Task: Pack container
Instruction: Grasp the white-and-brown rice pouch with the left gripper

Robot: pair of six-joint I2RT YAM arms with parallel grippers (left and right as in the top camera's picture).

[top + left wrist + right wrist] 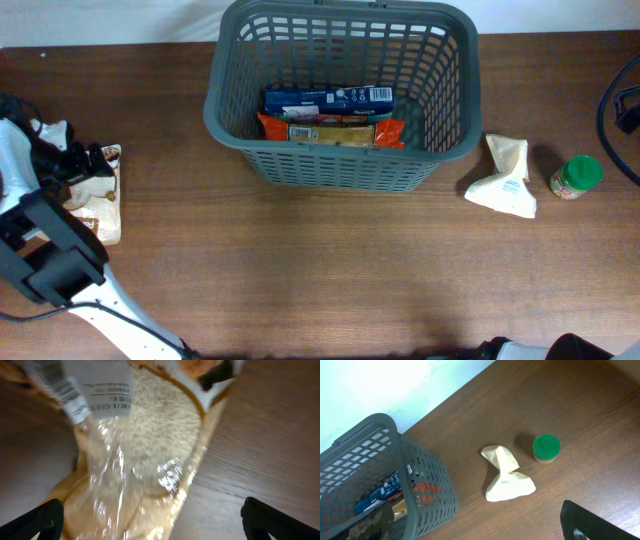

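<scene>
The container, a dark grey slotted basket (225,105), stands at the back middle of the table. It holds a blue box (327,99) and an orange packet (335,131). It also shows in the right wrist view (427,482). My left gripper (88,165) is at the far left, open, just above a clear bag of rice (105,205). In the left wrist view its fingers (150,527) are spread wide with the rice bag (150,445) partly between them, not gripped. My right gripper (487,527) is open and empty, above the table to the right of the basket.
A cream pouch (503,178) and a green-lidded jar (577,177) lie to the right of the basket; both show in the right wrist view, the pouch (507,480) and the jar (546,447). Brown wooden table (320,270); white wall behind it.
</scene>
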